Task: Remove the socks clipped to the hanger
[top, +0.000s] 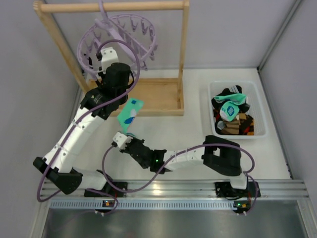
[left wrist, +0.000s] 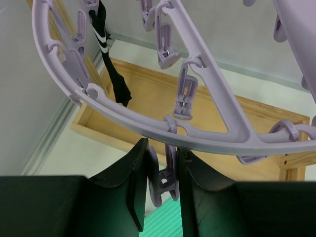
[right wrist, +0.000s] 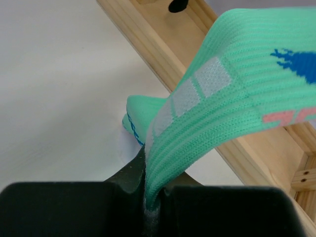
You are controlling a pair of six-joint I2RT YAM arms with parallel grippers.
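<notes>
Both sets of jaws stand narrow: left gripper [left wrist: 162, 158] pinches a small lilac plastic clip [left wrist: 167, 185], round lilac plastic hanger [left wrist: 148, 123] just above it; right gripper [right wrist: 150, 200] clamps a mint-green knitted sock [right wrist: 222, 113].

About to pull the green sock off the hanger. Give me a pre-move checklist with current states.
1. Left gripper on the clip: ok, it sits between the fingers.
2. Clip open, green sock released: cannot tell.
3. Right gripper shut on green sock: ok.
4. Hanger emptied: not ok, black sock is clipped on.
5. Bin in view for the drop: ok.
</notes>
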